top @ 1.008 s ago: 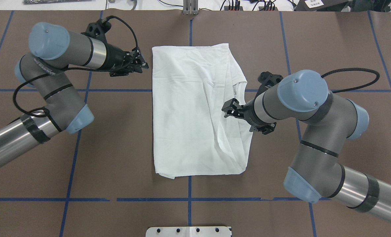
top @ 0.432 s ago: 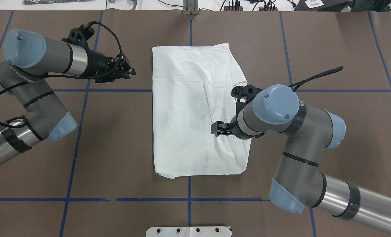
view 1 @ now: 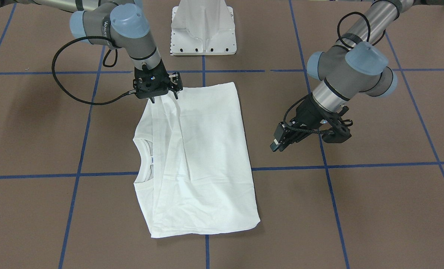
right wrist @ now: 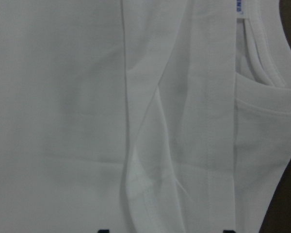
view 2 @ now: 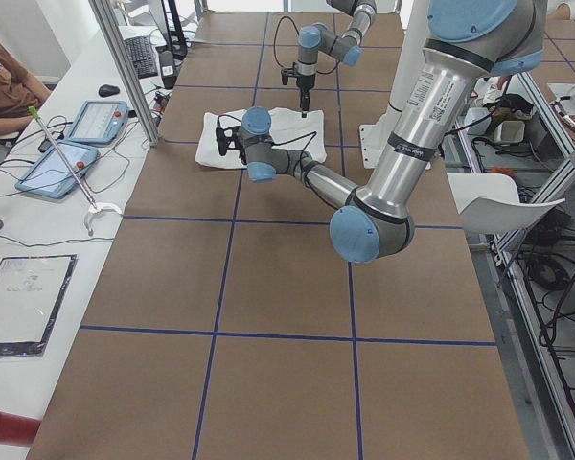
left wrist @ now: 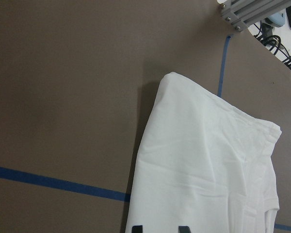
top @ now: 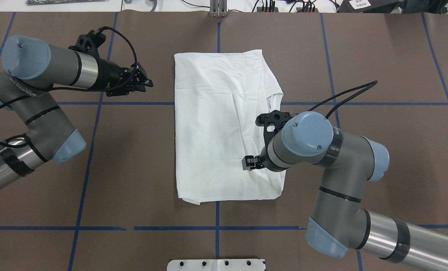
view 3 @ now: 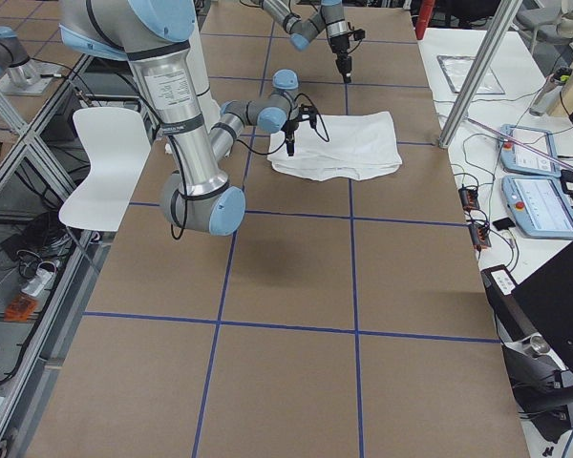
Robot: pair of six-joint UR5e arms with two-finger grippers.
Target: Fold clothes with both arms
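The white shirt lies folded into a tall rectangle at the table's middle. Its ribbed collar and neck label show on the side of my right arm. Blue printed text shows on the label. My right gripper is open, fingers spread, low over the shirt's folded right edge near the robot-side hem. Its wrist view shows only close cloth. My left gripper is empty, its fingers a narrow gap apart. It hovers over bare table left of the shirt. Its wrist view looks at the shirt's far corner.
The brown table cover has a blue tape grid. The white pedestal base stands at the robot's edge. Cables and a metal post sit at the far edge. Operator desks with tablets are beyond it.
My right gripper has moved along the shirt's right side toward the robot-side hem. My left arm has drawn back to the left, away from the shirt.
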